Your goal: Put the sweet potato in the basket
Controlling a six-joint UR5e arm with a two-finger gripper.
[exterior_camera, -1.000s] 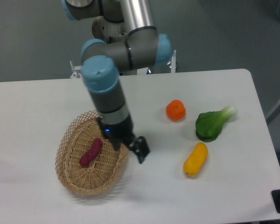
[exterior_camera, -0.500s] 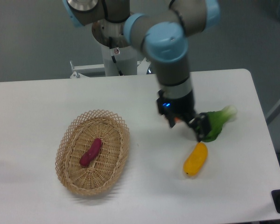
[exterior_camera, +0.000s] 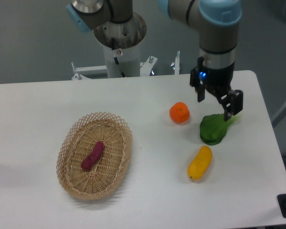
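White tabletop fills most of your view, with a grey floor and the arm's pedestal behind it at the upper middle of the frame. Look to the lower left and you will find the basket, its looped rim standing open and its long axis running from upper right to lower left. Inside it, on the woven bottom, lies the sweet potato, tilted the same way as the basket and sitting a little left of the basket's centre; nothing is touching it. Your gripper is far off from that, in the upper right of the frame, hanging from the arm's wrist with its two dark fingers spread apart and nothing between them. The lower right finger overlaps the pale stalk end of the green leafy vegetable in the picture, though from this angle you cannot be sure whether it touches the vegetable or hangs above it. Just left of that vegetable sits the orange round fruit, apart from it, and below the two, toward the lower right, the yellow oblong vegetable lies on the table at a slant, near the green one but not against it.
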